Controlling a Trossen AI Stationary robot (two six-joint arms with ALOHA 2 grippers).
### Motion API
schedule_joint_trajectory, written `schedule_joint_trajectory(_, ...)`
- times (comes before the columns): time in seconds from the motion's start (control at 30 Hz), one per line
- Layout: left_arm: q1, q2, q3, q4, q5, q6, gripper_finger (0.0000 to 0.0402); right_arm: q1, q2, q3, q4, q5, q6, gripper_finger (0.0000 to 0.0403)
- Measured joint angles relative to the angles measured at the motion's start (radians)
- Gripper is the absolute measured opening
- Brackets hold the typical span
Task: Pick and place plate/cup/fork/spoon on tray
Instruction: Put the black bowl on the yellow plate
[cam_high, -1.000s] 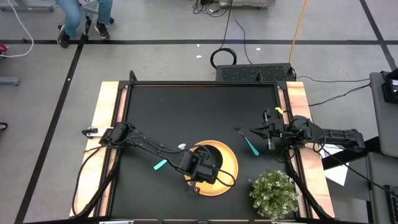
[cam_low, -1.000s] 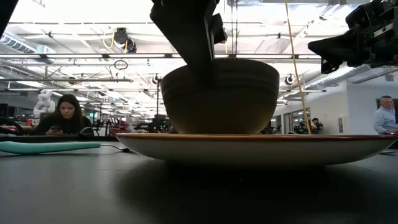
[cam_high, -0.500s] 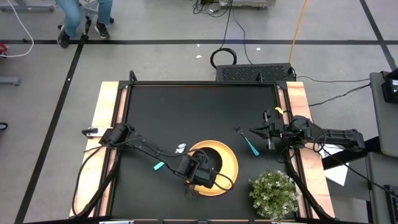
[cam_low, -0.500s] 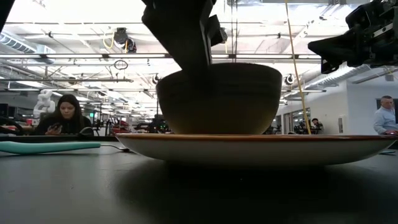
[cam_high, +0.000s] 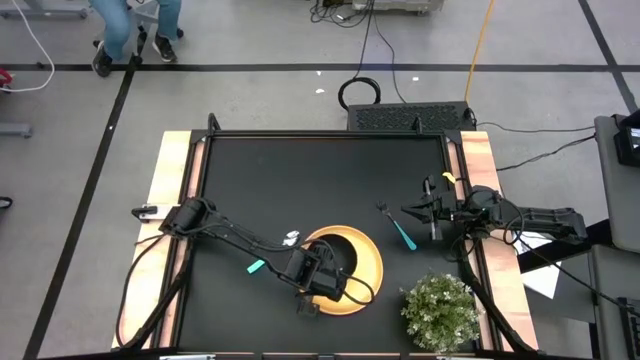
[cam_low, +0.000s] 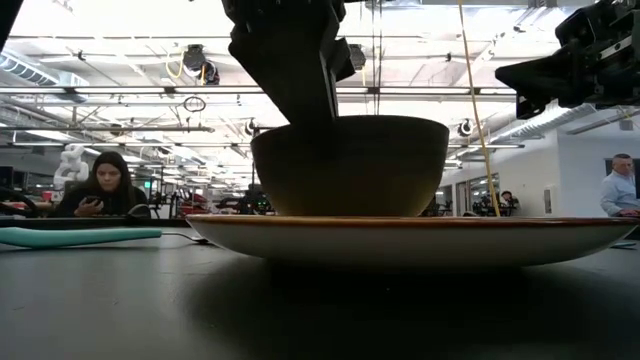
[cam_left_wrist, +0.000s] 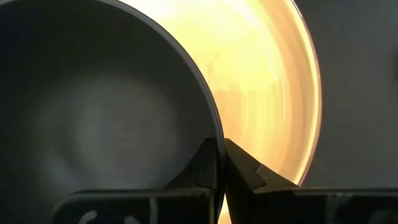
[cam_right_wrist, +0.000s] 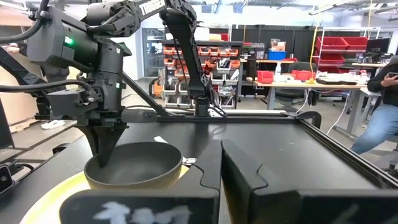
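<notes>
The left gripper (cam_left_wrist: 219, 163) is seen clamped on the rim of the cup (cam_left_wrist: 106, 124), one finger inside the wall and one outside, with the fingers' bases cut off at the edge of the left wrist view. The cup is set on the tray (cam_left_wrist: 273, 106), toward the tray's side nearest the left arm's base; in the low view the cup (cam_low: 350, 165) is shown resting upright on the tray (cam_low: 420, 235), its upper rim partly covered by the dark gripper body (cam_low: 290, 60). From above, the cup is largely hidden under the left wrist (cam_high: 318, 268), and only a crescent of the tray (cam_high: 372, 262) is left visible.

The spoon (cam_high: 257, 265) lies on the black tabletop (cam_high: 300, 180) just beside the tray, on the left arm's side; its teal handle and shiny head are both made out, on either side of the arm crossing between them. The fork (cam_high: 399, 231) lies on the tray's other side, a little apart from it, below the right gripper.

The right gripper (cam_high: 408, 211) is held shut and empty over the table, well apart from the tray. A potted plant (cam_high: 440, 308) stands near the tray at the table's front edge.
</notes>
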Motion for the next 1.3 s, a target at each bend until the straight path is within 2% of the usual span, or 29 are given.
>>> schedule_joint_trajectory(0.17, 0.017, -0.003, 0.000, -0.001, 0.082, 0.000, 0.0016, 0.000, 0.000, 0.000, 0.000, 0.000, 0.000, 0.0000)
schedule_joint_trajectory(0.33, 0.033, -0.005, 0.000, -0.002, 0.133, 0.015, 0.0007, 0.000, 0.000, 0.000, 0.000, 0.000, 0.013, 0.0000)
schedule_joint_trajectory(0.47, 0.036, -0.005, 0.000, -0.007, 0.144, 0.015, 0.0018, 0.000, 0.000, 0.000, 0.000, 0.000, 0.014, 0.0000)
schedule_joint_trajectory(0.67, 0.038, -0.005, 0.000, -0.006, 0.147, 0.020, 0.0007, 0.000, 0.000, 0.000, 0.000, 0.000, 0.014, 0.0000)
schedule_joint_trajectory(0.87, 0.037, -0.004, -0.001, -0.006, 0.150, 0.019, 0.0023, 0.000, 0.000, 0.000, 0.000, 0.000, 0.014, 0.0000)
schedule_joint_trajectory(1.1, 0.037, -0.004, -0.001, -0.005, 0.147, 0.019, 0.0019, 0.000, 0.000, 0.000, 0.000, 0.000, 0.014, 0.0000)
schedule_joint_trajectory(1.3, 0.037, -0.001, -0.003, -0.006, 0.152, 0.016, 0.0046, 0.000, 0.000, 0.000, 0.000, 0.000, 0.014, 0.0000)
